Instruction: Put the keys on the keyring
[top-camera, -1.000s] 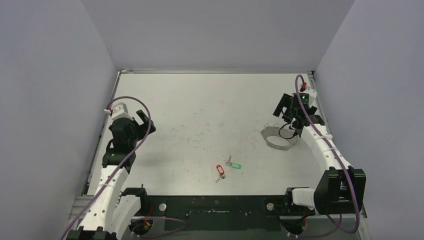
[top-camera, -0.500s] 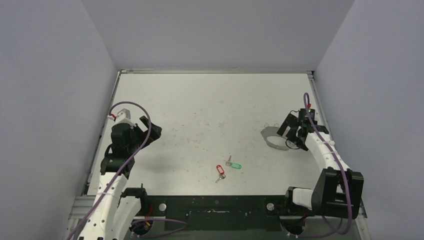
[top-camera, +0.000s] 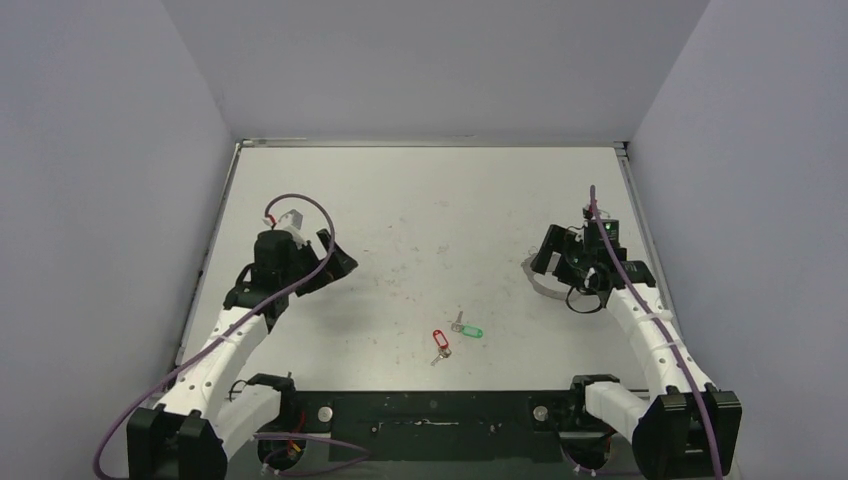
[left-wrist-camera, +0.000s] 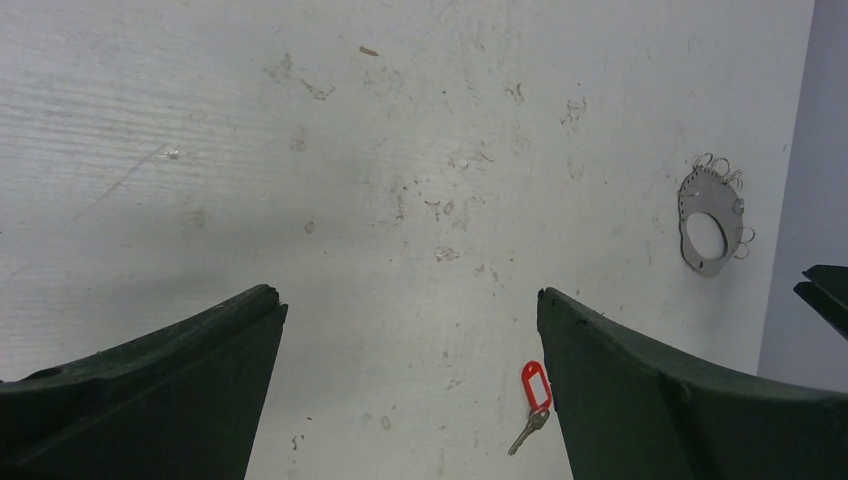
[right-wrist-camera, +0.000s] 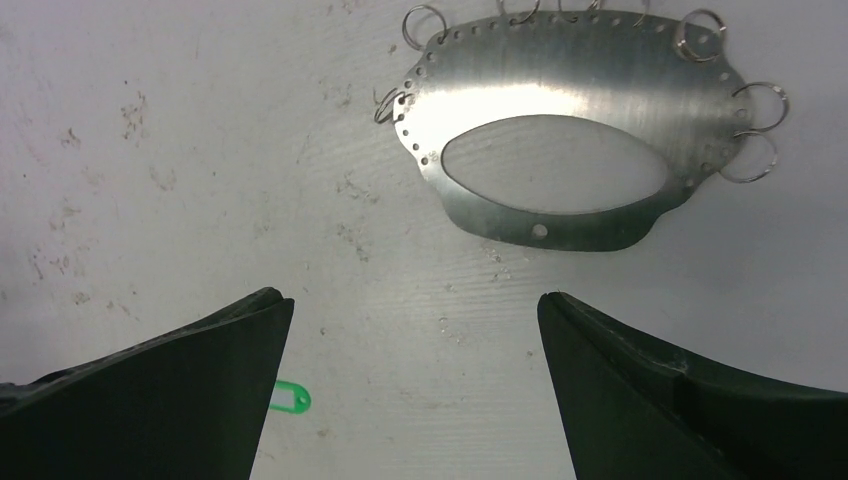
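White scuffed tabletop (top-camera: 400, 200), plain grey walls on three sides.

Nearest, by front edge at centre: both keys lying flat and loose. Red-tag key (top-camera: 441, 342) and green-tag key (top-camera: 467, 329) just beside each other. Neither on keyring yet.

Further back on L: left gripper (top-camera: 335, 258) above surface, jaws wide apart, nothing between. Pointed toward centre; red-tag key low in its wrist view, well apart from fingertips.

Further back on R: right gripper (top-camera: 552, 262) also spread wide and empty, hanging over near side of keyring (right-wrist-camera: 570, 75).

Keyring flat on surface toward R wall: silvery oval plate w/ cut-out middle, row of small holes, several small wire rings round rim. Partly hidden under that gripper from above.

Step in hand, by the look of it: approach, pre-grasp, nothing picked up. Probably R arm for keyring, L arm for a key.

Next move calls for:
- lowering R onto plate edge w/o skidding it; thin flat metal, so hard to get under
- bringing L down onto a tag rather than key blade, easier to pinch
- then lining key hole up w/ one small ring; fine work, ring gaps too small to judge from here
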